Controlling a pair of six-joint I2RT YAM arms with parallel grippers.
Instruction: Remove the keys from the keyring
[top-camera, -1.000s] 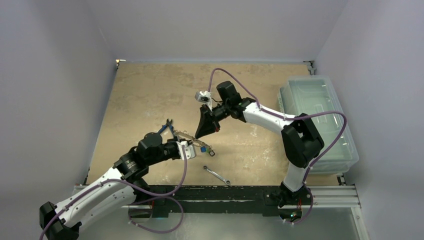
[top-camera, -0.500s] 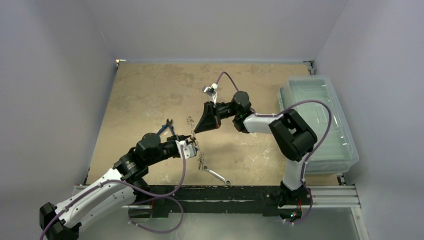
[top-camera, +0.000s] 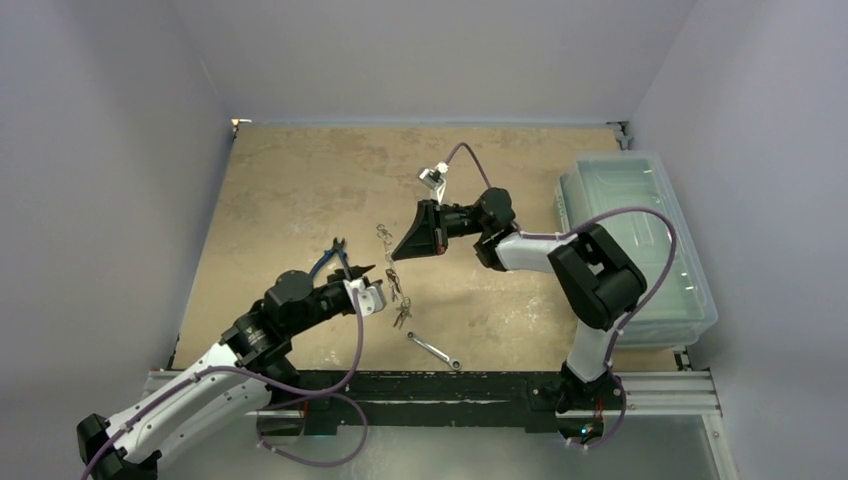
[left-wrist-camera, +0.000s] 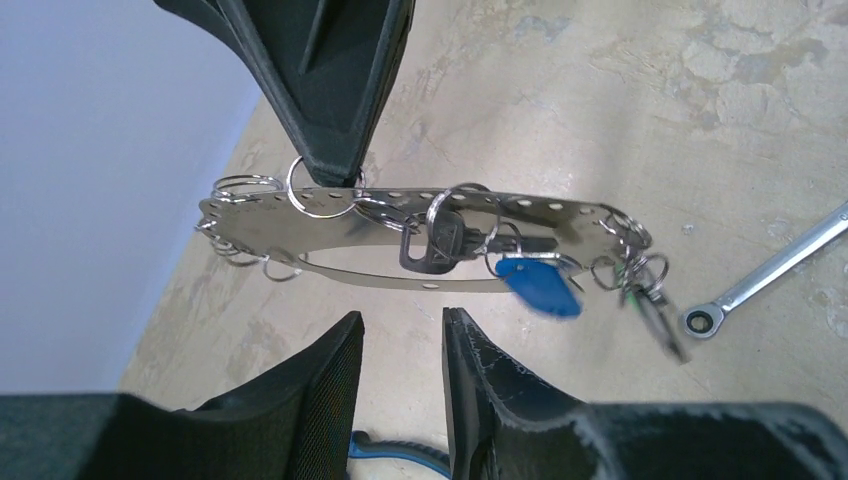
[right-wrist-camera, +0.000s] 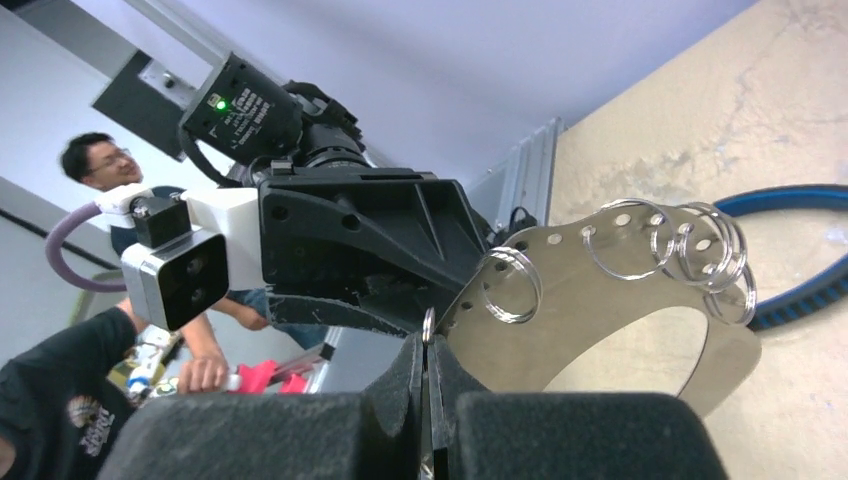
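Perforated silver keyring (left-wrist-camera: 270, 228) held off the table (left-wrist-camera: 620, 100), right gripper (left-wrist-camera: 325, 172) clamped tight on its upper edge, keys (left-wrist-camera: 432, 246) dangling from it (one blue-tagged), left gripper (left-wrist-camera: 405, 330) just beneath, fingers parted, touching nothing, wrench (left-wrist-camera: 770, 280) lying on the table well apart.

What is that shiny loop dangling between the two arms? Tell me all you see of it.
The keyring is a flat, silvery metal band bent into a long oval and punched with small holes. Small wire rings thread through the holes, carrying keys and a blue tag. It hangs in the air, pinched near one end by the right fingers. The left fingers are open below it, not touching.
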